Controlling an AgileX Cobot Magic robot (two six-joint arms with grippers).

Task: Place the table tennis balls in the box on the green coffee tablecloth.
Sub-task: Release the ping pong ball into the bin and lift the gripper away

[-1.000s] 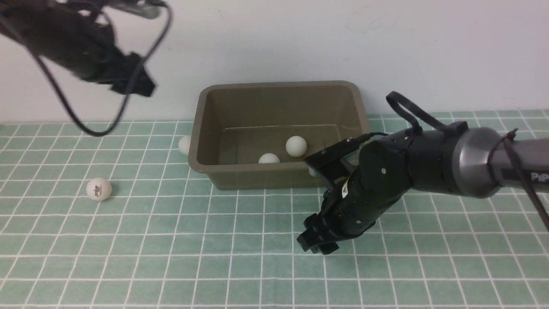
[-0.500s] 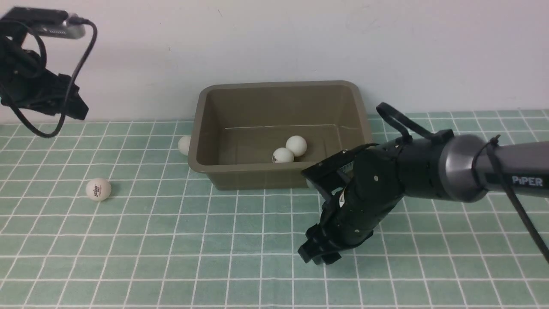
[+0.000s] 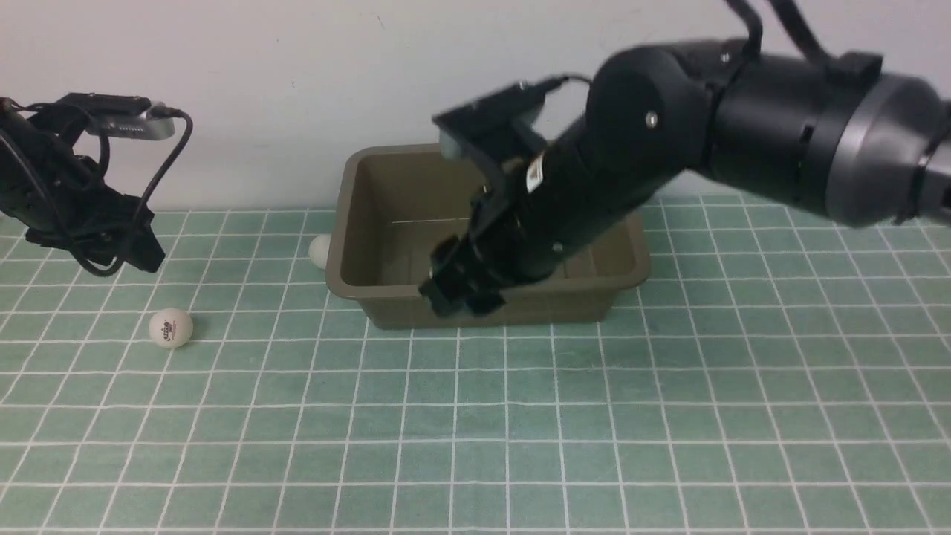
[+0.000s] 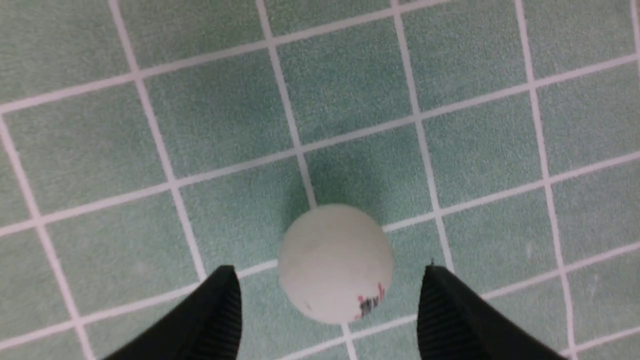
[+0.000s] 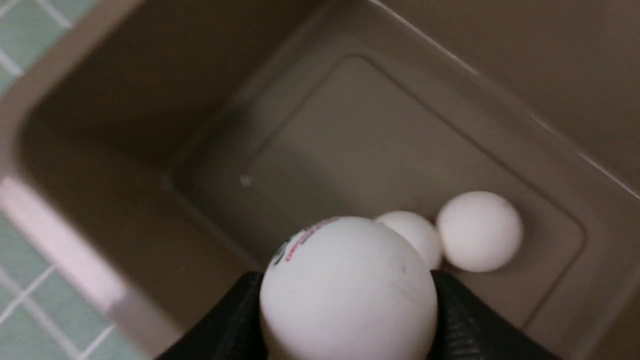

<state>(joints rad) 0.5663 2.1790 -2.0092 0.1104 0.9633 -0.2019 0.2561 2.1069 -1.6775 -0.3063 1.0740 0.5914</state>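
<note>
Two balls (image 5: 477, 231) lying in box (image 3: 520, 312) on cloth (image 3: 446, 446). Right pincer (image 3: 461, 293) clamping third ball (image 5: 345, 295) above box; releasing from height likely risking bounce-out. Left pincer (image 4: 330, 295) hanging wide open, empty, above loose ball (image 4: 335, 260); off-centre closing possibly squirting it away.

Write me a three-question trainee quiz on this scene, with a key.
1. True or false: the right hand holds a white ball above the box.
2. How many loose balls lie on the box floor in the right wrist view?
3. The left hand is: A) shut on a ball; B) open above the leftmost ball on the tablecloth; C) inside the box.
Key: 1 true; 2 two; 3 B.
</note>
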